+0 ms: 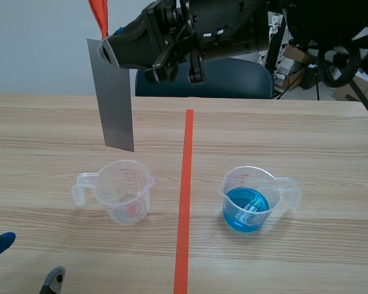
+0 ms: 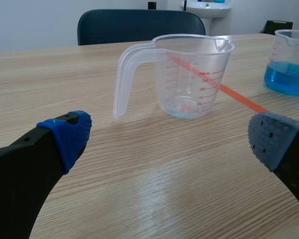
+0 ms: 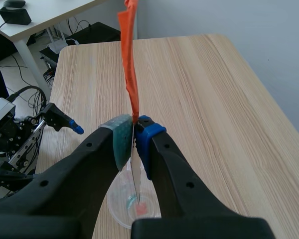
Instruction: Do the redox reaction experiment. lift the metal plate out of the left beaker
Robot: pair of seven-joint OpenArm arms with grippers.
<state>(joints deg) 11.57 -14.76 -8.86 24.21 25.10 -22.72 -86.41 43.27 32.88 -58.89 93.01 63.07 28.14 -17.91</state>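
Pale wooden worktop [image 1: 294, 128] fills the room in front of me, with a blue chair [image 1: 221, 79] behind it. High over it, the right gripper [image 3: 134, 134] is closed on the top edge of the plate [image 1: 116, 104]. Its two pads press the two faces, just under an orange tab [image 3: 129, 64] that stands up from the plate. The plate hangs upright, and its lower edge seems free of the rim of the left beaker [image 1: 126, 190], directly above it.

I judge the plate thin, stiff and light. Its faces are smooth and maybe wet, so it could slide. A flat pinch near the top edge looks to me the right hold.

The left gripper [image 2: 170, 135] waits low and wide open, holding nothing, near the beaker's handle. Across the red line [image 1: 185, 202] stands the right beaker [image 1: 248, 199] with blue liquid.
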